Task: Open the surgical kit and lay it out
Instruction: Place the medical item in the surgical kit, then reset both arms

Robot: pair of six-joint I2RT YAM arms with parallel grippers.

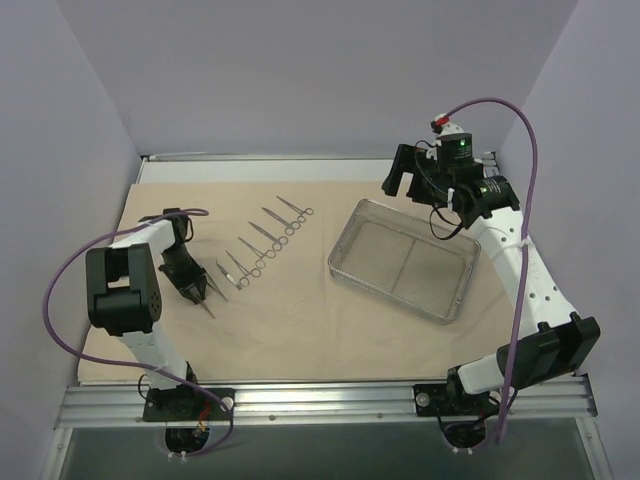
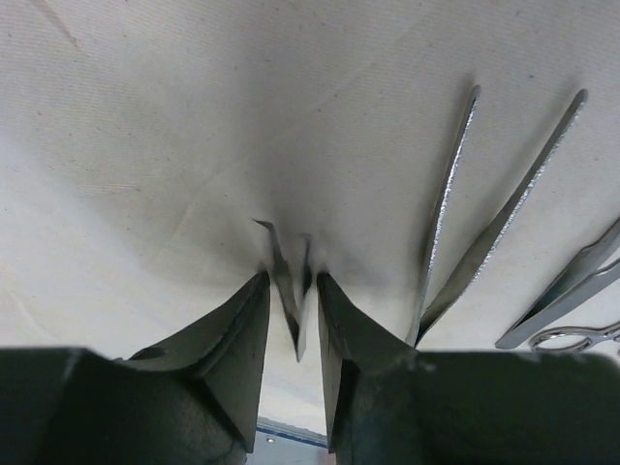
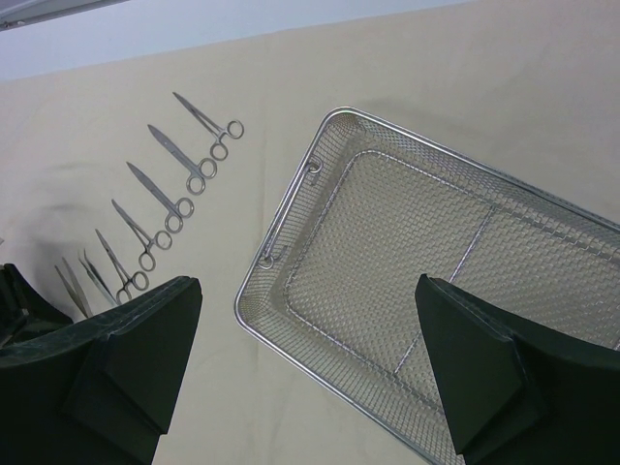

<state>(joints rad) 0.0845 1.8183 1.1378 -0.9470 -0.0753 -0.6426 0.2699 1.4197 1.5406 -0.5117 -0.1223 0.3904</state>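
left gripper (image 2: 291,283) parted narrowly, thin forceps (image 2: 281,260) between fingers (image 2: 232,339) on cloth wrap (image 2: 174,116), apparently ungripped; long axis parallel to neighbouring instruments (image 2: 446,194), left arm nearer. right gripper (image 3: 308,286) spread wide, empty, near tray (image 3: 291,208).

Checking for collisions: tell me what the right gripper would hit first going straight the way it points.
Probably the wire tray, lying straight ahead of the open right gripper; whether rim or mesh floor comes first is unclear.
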